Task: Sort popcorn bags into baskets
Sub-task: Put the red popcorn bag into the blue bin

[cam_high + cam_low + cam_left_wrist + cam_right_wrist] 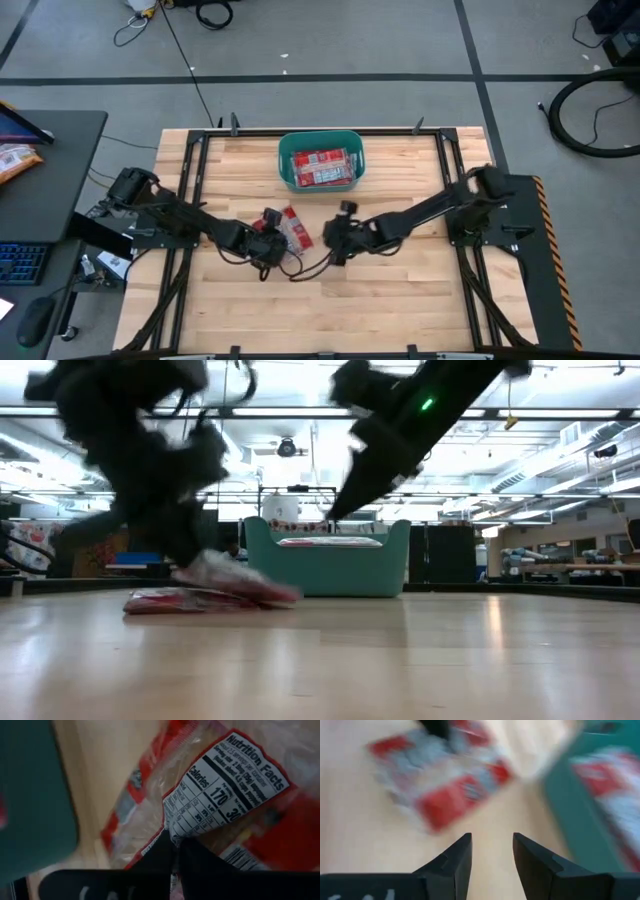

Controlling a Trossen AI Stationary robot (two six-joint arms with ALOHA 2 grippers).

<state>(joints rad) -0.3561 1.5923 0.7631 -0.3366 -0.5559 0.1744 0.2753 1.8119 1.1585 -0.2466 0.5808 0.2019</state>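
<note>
Two or three red popcorn bags lie together on the wood table at mid-table. My left gripper is at their left end, shut on one bag that shows a white nutrition panel. In the low view this bag slants above another bag that lies flat. More bags lie in the teal tub at the table's far middle. My right gripper is open and hovers just right of the loose bags, touching nothing. My left gripper pinches the bag's edge just below the nutrition panel between its two shut fingers. The bag slants, its free end low toward the table, over the flat bag below it.
The tub stands beyond the loose bags, toward the far edge. Bare wood lies along the near half of the table. A desk with a keyboard and an orange snack bag stands off the table's left side.
</note>
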